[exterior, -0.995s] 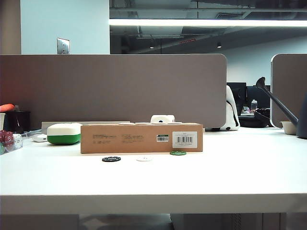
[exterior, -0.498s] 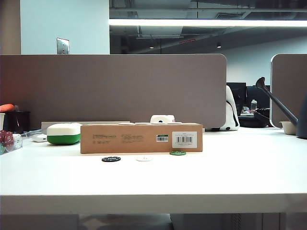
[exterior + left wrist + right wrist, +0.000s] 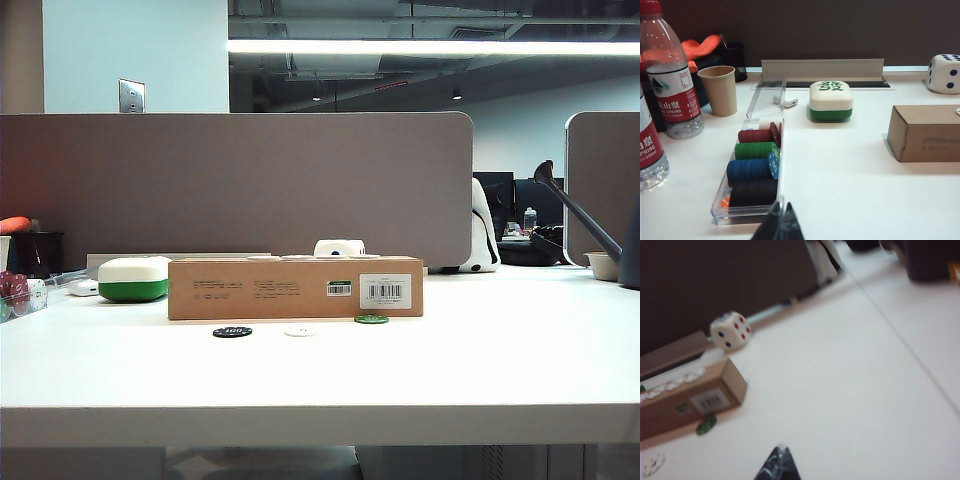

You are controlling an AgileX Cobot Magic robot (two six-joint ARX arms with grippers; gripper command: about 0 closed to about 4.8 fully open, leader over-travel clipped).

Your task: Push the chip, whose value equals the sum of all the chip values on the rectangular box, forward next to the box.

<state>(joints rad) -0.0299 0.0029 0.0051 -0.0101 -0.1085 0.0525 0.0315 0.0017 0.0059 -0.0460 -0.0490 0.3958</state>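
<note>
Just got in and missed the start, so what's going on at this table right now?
Nothing is being handled at this moment. The green chip lies right at the front of the brown cardboard box, while the black chip and the white chip sit further out on the table. The left tool hangs near the chip tray; the right tool hangs over bare table, apart from the box. Both look closed with nothing in them.

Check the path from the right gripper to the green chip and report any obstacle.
Nothing visible blocks it. In the right wrist view, bare table lies between the right gripper and the green chip, which sits at the brown box's front edge. The left gripper stays by the chip tray.
</note>
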